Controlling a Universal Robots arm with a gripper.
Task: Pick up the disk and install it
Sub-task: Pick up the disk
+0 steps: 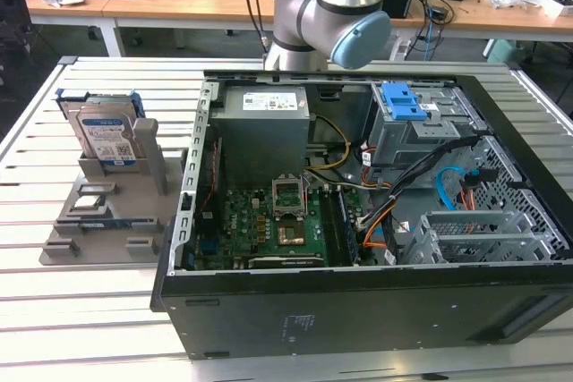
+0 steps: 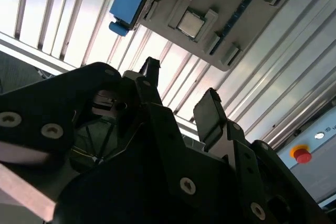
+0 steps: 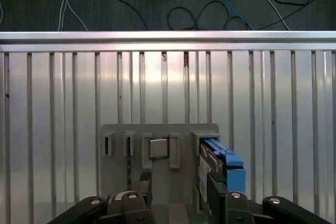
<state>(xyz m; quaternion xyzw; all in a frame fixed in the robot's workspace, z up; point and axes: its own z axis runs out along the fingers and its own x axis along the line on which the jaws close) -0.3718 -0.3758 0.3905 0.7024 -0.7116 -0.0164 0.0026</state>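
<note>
I've got the flat rectangular silver disk (image 1: 107, 136) on the exterior view's left. Its glossy face carries a white-and-blue label, and a blue plastic caddy frames it. It stands upright on edge in the grey slotted plastic stand (image 1: 116, 212), which sits on the ribbed silver metal surface (image 1: 89, 310) just beside the open black metal computer case (image 1: 358, 310). In both wrist views the blocky black jaws are spread apart with nothing between them. They are clear of the disk, whose smooth blue caddy edge (image 3: 227, 163) shows beyond them.
</note>
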